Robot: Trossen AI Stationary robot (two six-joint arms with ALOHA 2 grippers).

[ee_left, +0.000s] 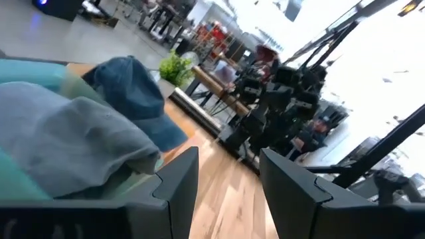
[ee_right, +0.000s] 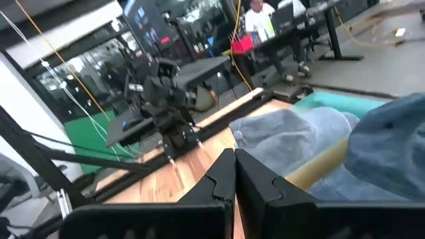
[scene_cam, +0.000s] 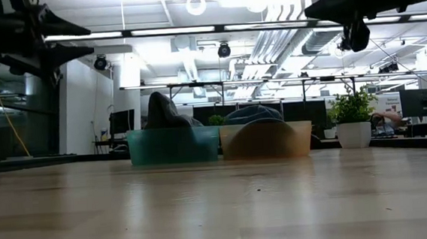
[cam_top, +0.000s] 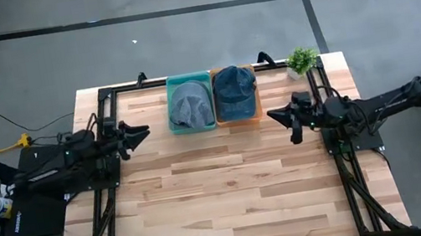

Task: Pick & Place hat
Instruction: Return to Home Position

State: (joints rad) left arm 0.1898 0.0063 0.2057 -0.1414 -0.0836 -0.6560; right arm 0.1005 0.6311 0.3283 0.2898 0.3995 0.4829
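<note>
Your left claw [cam_top: 141,133] hangs open and empty at the left of the bench [cam_top: 221,184]; your right claw [cam_top: 275,115] is closed on nothing. The blue cap [cam_top: 233,86] lies in the orange bin [cam_top: 238,119].

The bench [cam_top: 229,183] is pale jointed wood, smooth, with a soft sheen in the low view. Its frame [cam_top: 125,88] looks like black matt metal. The teal bin [scene_cam: 174,146] and orange bin [scene_cam: 266,141] are translucent plastic with a slight gloss. The grey cap [cam_top: 189,106] is soft, matt, creased cloth; the blue cap [cam_top: 233,89] is a denim-like weave. The pot [scene_cam: 354,134] is smooth and white. The left end effector [ee_left: 229,151] and right end effector [ee_right: 234,153] have dark, matt, smooth fingers that look like plastic.
</note>
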